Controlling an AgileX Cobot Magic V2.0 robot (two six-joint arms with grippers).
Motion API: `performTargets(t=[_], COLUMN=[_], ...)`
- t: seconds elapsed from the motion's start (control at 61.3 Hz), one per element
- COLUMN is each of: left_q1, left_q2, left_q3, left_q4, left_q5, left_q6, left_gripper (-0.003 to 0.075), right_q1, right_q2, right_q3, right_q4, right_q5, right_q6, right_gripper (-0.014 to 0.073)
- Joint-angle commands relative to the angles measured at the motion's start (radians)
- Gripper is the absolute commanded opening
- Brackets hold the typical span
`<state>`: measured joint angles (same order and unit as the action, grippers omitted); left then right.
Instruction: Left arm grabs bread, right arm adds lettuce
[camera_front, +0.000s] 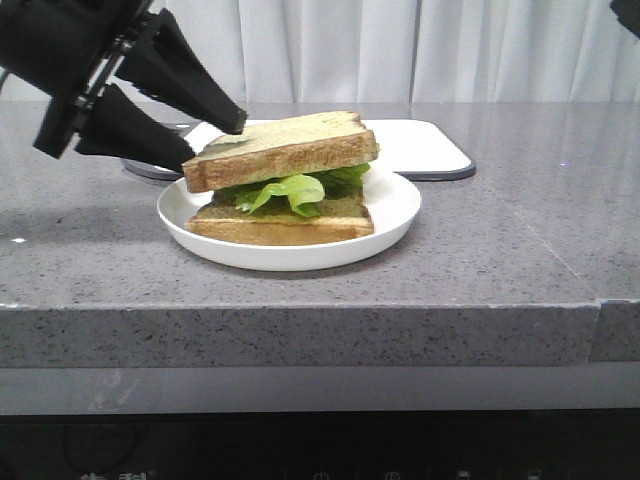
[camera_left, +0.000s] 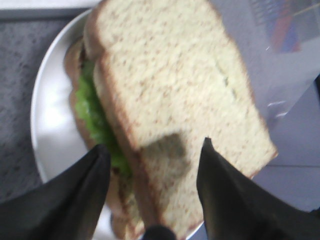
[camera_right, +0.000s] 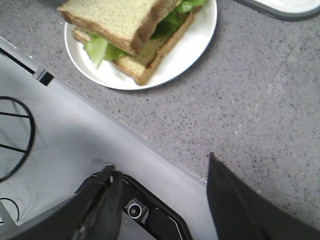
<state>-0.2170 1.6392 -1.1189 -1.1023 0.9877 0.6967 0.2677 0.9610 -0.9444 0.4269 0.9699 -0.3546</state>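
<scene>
The bread (camera_front: 285, 150), a thick slice with a dark brown crust, lies tilted on top of the lettuce (camera_front: 295, 190), which sits on a thinner lower slice (camera_front: 280, 222) on a white plate (camera_front: 395, 215). My left gripper (camera_front: 215, 140) is open at the bread's left end, with one fingertip above its corner and one at its edge. In the left wrist view the bread (camera_left: 175, 90) lies below the spread fingers (camera_left: 95, 175), and the lettuce (camera_left: 92, 115) peeks out. My right gripper (camera_right: 160, 170) is open and empty over the table's front edge, away from the plate (camera_right: 190, 50).
A white board with a dark rim (camera_front: 425, 150) lies behind the plate. The board's dark end (camera_front: 150, 170) shows behind the left gripper. The counter's front edge (camera_front: 300, 310) runs across the front view. A dark bit of the right arm (camera_front: 628, 12) shows at the upper right corner.
</scene>
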Motion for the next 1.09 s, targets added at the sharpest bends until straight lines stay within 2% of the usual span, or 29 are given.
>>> performTargets(t=[0.0,0.245,0.343,0.473,0.604,0.783,1.077], left_q1=[0.002,0.002,0.002,0.0,0.0,0.0,0.0], left_q2=[-0.093,-0.294,-0.406,-0.548,-0.692,-0.903,-1.125], left_q3=[-0.032,-0.032,-0.032,-0.013,0.057,0.192,0.362], left_q4=[0.053,0.343,0.516,0.759,0.93,1.011,1.012], left_q5=[0.012,-0.01,-0.021,-0.041,-0.068,-0.123,-0.215], left_q6=[-0.051,-0.216,-0.352,-0.516,-0.626,-0.673,-0.673], left_gripper=[0.0404,0.0403,0.0403,0.0403,0.0403,0.0403,0.0393], right_q1=[0.001,0.001,0.001,0.001,0.001,0.001,0.001], right_q2=[-0.031,-0.118,-0.157,-0.202,-0.254,-0.353,-0.452], right_q3=[-0.028,-0.028,-0.028,-0.017,0.02,0.097,0.181], right_q4=[-0.018,-0.215,-0.293,-0.339,-0.352,-0.38,-0.508], right_q5=[-0.025,-0.013,0.01,0.027,0.009,-0.05,-0.065], right_q6=[0.026,0.227,0.323,0.438,0.465,0.463,0.463], right_gripper=[0.0407,0.0407,0.0407,0.0407,0.0407,0.0407,0.0405])
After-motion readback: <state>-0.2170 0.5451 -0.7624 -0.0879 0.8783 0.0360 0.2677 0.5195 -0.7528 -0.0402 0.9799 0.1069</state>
